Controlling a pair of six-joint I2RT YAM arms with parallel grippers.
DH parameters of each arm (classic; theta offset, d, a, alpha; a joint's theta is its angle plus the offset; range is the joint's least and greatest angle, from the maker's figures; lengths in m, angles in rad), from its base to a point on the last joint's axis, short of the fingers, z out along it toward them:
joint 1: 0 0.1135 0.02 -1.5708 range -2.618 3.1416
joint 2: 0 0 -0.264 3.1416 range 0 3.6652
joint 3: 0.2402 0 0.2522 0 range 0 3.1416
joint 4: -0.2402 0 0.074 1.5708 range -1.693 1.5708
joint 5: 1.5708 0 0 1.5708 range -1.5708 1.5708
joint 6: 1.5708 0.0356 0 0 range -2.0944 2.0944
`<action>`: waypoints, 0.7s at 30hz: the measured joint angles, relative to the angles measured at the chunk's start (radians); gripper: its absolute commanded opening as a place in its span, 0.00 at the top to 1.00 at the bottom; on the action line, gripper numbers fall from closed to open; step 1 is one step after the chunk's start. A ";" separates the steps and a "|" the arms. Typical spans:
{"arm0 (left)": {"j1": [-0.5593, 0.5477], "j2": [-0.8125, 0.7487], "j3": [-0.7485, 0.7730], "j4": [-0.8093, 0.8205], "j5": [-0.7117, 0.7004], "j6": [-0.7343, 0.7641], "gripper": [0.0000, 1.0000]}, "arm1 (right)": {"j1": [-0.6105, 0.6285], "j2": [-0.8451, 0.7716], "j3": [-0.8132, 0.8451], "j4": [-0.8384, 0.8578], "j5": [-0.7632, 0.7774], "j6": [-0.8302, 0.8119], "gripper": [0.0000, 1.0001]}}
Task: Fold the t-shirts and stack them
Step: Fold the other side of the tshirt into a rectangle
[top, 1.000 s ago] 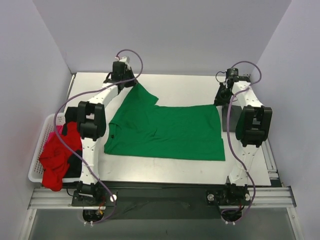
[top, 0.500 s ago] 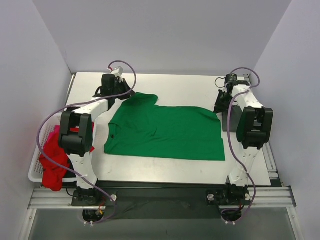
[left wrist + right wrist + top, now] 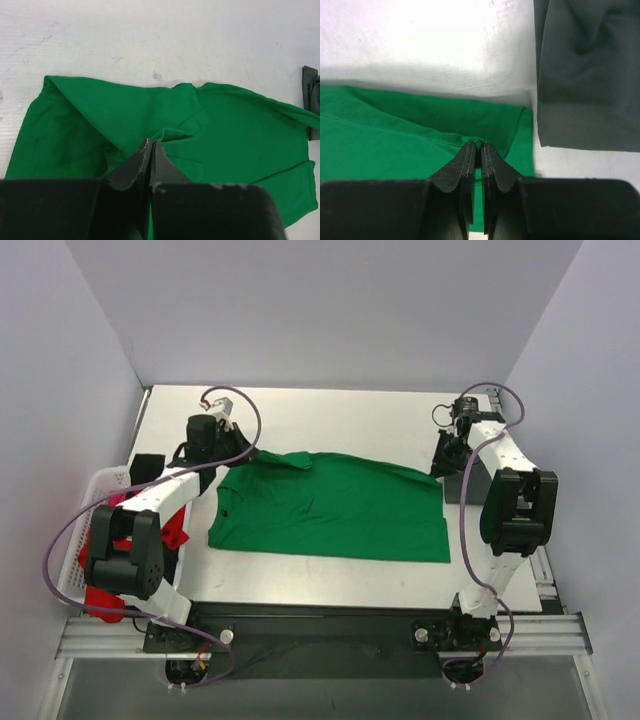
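A bright green t-shirt (image 3: 330,508) lies spread across the middle of the table, its far edge lifted and turned toward me. My left gripper (image 3: 243,453) is shut on the green t-shirt's far left part (image 3: 125,107); in the left wrist view the closed fingertips (image 3: 151,143) pinch a ridge of green cloth. My right gripper (image 3: 441,464) is shut on the far right corner; its tips (image 3: 480,145) nip a small fold of the green hem (image 3: 420,130). A dark grey t-shirt (image 3: 587,75) (image 3: 453,486) lies folded just right of that corner, by the right arm.
A white lattice basket (image 3: 72,575) sits at the table's left edge with a red t-shirt (image 3: 105,585) hanging over its side, plus pink (image 3: 120,499) and black (image 3: 148,464) cloth. Grey walls close in on three sides.
My left arm swung left and toward me, carrying the raised green sleeve a little higher and folding the far edge over. The right gripper shifted only slightly, still gripping its corner.
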 measured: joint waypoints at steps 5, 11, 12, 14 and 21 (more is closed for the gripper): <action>0.000 -0.145 -0.093 -0.023 -0.044 -0.003 1.00 | 0.000 -0.042 -0.079 0.006 0.007 -0.005 1.00; 0.000 -0.291 -0.169 -0.040 -0.071 -0.021 1.00 | 0.000 -0.081 -0.122 0.009 0.011 -0.010 1.00; 0.000 -0.310 -0.182 -0.041 -0.072 -0.029 1.00 | 0.000 -0.089 -0.127 0.011 0.012 -0.010 1.00; 0.000 -0.346 -0.208 -0.047 -0.076 -0.040 1.00 | 0.000 -0.108 -0.137 0.017 0.015 -0.010 1.00; 0.000 -0.445 -0.263 -0.091 -0.097 -0.064 1.00 | 0.001 -0.169 -0.201 0.028 0.018 -0.011 1.00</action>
